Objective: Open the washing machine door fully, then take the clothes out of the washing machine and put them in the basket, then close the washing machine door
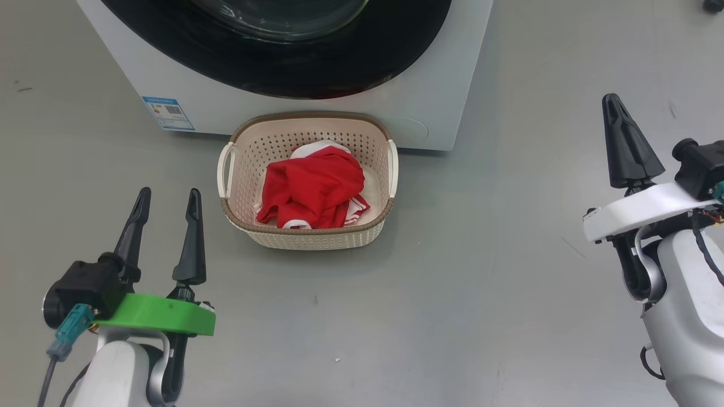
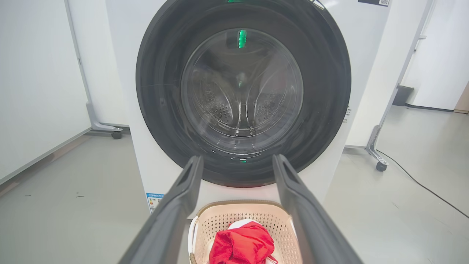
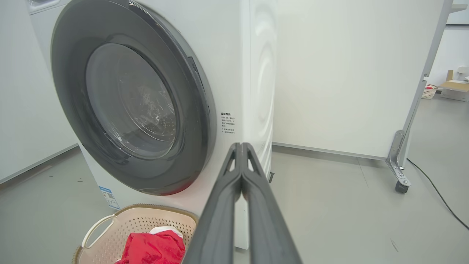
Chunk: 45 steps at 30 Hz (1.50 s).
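A: Where are the clothes [image 1: 314, 186]?
B: In the basket [image 1: 308, 115], a red heap, nothing over the rim. The basket sits on the floor [image 1: 452, 282] just in front of the machine [image 1: 435, 107], below the door [image 1: 339, 68], its long axis running left to right.
A: And the door?
B: It looks shut, flush with the machine's front in both wrist views. Through the glass the drum [image 2: 240, 106] shows no red.
A: The claws?
B: Left claw [image 1: 169, 192] wide, nothing in it; right claw [image 1: 613, 102] pressed shut, holding nothing. Both hang over bare floor, touching nothing.
A: Which is nearer the work?
B: The left. The basket lies far and right of it, near; the door is straight ahead of it, above the basket. The right claw is well apart, off the machine's right corner, with the door far and to its left.
A: So what's left to do?
B: I'd judge nothing, unless the latch hasn't caught. Then the shut right claw would suit a push on the door's right edge. There's open floor on that side; only the basket crowds the door's lower edge.
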Tool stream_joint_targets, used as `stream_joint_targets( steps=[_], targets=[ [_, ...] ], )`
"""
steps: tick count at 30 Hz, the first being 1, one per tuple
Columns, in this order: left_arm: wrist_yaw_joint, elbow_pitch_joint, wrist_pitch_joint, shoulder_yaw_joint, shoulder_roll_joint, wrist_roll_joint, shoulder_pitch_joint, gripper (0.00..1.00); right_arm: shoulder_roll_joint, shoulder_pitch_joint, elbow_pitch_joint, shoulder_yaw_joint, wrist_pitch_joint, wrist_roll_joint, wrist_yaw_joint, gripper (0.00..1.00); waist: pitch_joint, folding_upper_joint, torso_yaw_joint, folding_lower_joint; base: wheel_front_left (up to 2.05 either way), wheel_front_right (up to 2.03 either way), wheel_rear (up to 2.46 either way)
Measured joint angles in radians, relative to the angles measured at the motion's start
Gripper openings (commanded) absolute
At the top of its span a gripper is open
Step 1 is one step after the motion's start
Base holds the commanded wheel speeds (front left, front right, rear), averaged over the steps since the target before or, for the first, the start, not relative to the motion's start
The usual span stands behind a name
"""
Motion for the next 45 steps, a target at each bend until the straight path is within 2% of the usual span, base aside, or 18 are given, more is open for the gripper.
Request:
stream_joint_targets(
  steps=[3, 4, 5, 6, 7, 22, 45],
  targets=[
    [0.0, -0.003, 0.0, 0.0, 0.0, 0.006, 0.008, 1.0, 0.004, 0.044, -0.034, -0.023, 0.0, -0.001, -0.016, 0.01, -0.019, 0.0, -0.019, 0.0, 0.0, 0.0, 0.0],
    [0.0, -0.003, 0.0, 0.001, 0.0, 0.006, 0.01, 1.0, 0.004, 0.056, -0.042, -0.028, 0.0, -0.006, -0.018, 0.24, -0.023, 0.0, -0.022, 0.0, 0.0, 0.0, 0.0],
    [0.0, -0.004, 0.0, 0.001, 0.0, 0.006, 0.012, 1.0, 0.005, 0.066, -0.053, -0.033, 0.0, -0.009, -0.023, 0.63, -0.027, 0.0, -0.025, 0.0, 0.0, 0.0, 0.0],
    [0.0, -0.007, 0.0, 0.003, 0.0, 0.006, 0.015, 1.0, 0.007, 0.074, -0.067, -0.041, 0.0, -0.009, -0.025, 0.88, -0.029, 0.0, -0.027, 0.0, 0.0, 0.0, 0.0],
    [0.0, -0.007, 0.0, 0.006, 0.0, 0.006, 0.019, 1.0, 0.008, 0.079, -0.08, -0.049, 0.0, -0.01, -0.026, 1.0, -0.031, 0.0, -0.029, 0.0, 0.0, 0.0, 0.0],
    [0.0, -0.007, 0.0, 0.012, -0.004, -0.004, 0.046, 1.0, 0.044, 0.191, -0.183, -0.086, 0.0, -0.056, -0.034, 1.0, -0.052, 0.0, -0.031, 0.0, 0.0, 0.0, 0.0],
    [0.0, -0.005, 0.0, 0.035, -0.005, 0.043, 0.067, 1.0, 0.076, 0.255, -0.231, -0.115, 0.0, -0.084, -0.023, 1.0, -0.071, 0.0, -0.027, 0.0, 0.0, 0.0, 0.0]
  ],
)
